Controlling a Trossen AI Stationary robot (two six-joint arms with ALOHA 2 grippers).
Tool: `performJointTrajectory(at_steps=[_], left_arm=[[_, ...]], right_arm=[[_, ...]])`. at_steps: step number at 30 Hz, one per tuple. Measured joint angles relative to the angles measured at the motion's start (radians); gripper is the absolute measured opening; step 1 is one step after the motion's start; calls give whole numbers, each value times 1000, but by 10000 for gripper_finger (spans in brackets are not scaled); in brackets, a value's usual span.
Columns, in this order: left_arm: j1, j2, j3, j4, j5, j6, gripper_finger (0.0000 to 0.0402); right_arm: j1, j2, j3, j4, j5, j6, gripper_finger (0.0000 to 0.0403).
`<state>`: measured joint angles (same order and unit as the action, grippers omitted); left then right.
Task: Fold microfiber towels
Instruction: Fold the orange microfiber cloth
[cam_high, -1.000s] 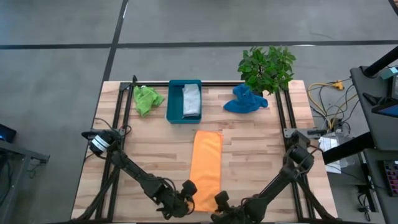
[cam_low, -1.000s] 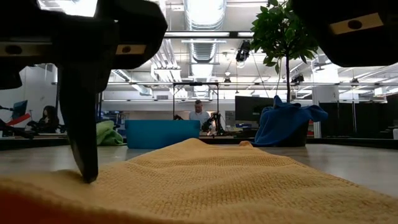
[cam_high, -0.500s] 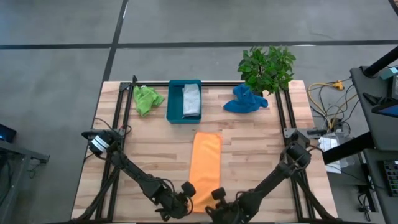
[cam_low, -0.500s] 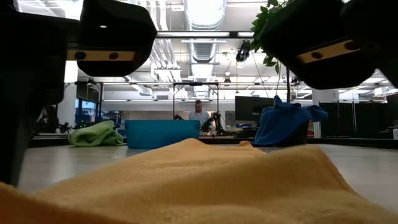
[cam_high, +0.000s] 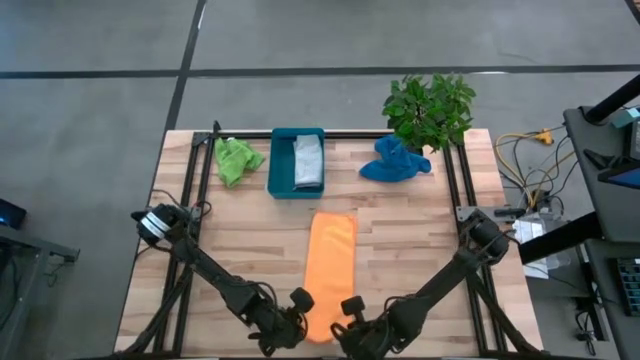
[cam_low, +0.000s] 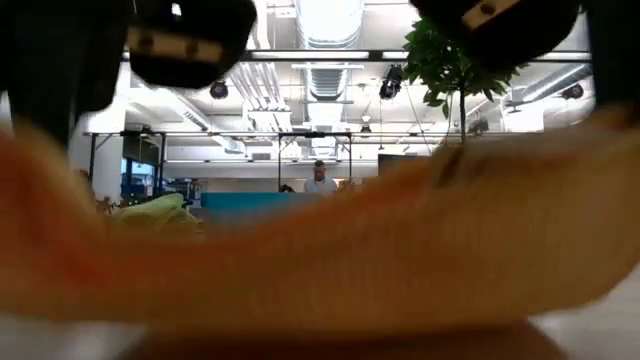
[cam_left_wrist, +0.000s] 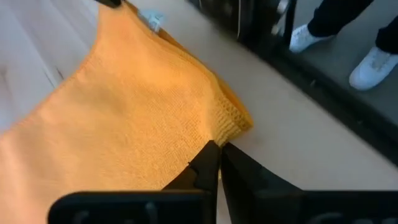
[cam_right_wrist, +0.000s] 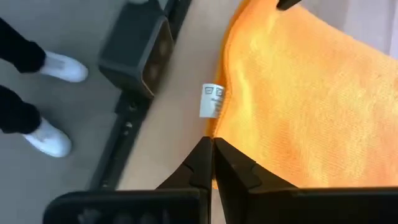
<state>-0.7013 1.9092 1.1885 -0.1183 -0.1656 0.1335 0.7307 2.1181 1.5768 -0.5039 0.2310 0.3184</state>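
An orange towel (cam_high: 331, 262), folded into a long narrow strip, lies on the wooden table and runs from the middle toward the near edge. Its near end is raised and fills the low view as an orange band (cam_low: 320, 250). My left gripper (cam_high: 298, 304) is shut on the near left corner. My right gripper (cam_high: 351, 307) is shut on the near right corner. A lime green towel (cam_high: 236, 159) and a blue towel (cam_high: 393, 161) lie crumpled at the far side. A folded grey towel (cam_high: 307, 160) rests in the teal tray (cam_high: 280, 162). My left gripper pinches the orange towel's near edge beside its left corner (cam_left_wrist: 229, 126) between its two shut fingers, slanting down from the left toward the near edge. More than one layer shows at that corner. The corner is raised off the table. The far part of the strip stays on the wood. My right gripper pinches the towel's near edge by the right corner (cam_right_wrist: 219, 127), close to the white care label (cam_right_wrist: 211, 100), between its two shut fingers. It slants down from the right toward the near edge. That corner is lifted, and the cloth runs away from the fingers toward the far side.
A potted plant (cam_high: 430, 108) stands at the far right corner, behind the blue towel. Black frame rails (cam_high: 195, 200) run along the table's left and right sides. Bare wood (cam_high: 420, 230) lies on both sides of the orange strip. A person's shoes (cam_right_wrist: 56, 65) show beyond the near edge.
Both grippers have shut on the orange towel's near corners and risen, the right one more. The towel's near end has come up off the table and now spans the low view. Its far end has stayed in place.
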Motion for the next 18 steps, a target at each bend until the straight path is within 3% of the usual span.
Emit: performJointTrajectory(at_steps=[6,12,18], left_arm=[[1,-51,-2,-4,3,-1,0],[2,-64,-2,-4,76,-29,0],[16,-66,-4,-2,136,-53,0]], right_arm=[[-2,-60,1,4,-26,22,9],[0,-93,1,6,-69,41,9],[-25,-113,-1,7,-214,93,9]])
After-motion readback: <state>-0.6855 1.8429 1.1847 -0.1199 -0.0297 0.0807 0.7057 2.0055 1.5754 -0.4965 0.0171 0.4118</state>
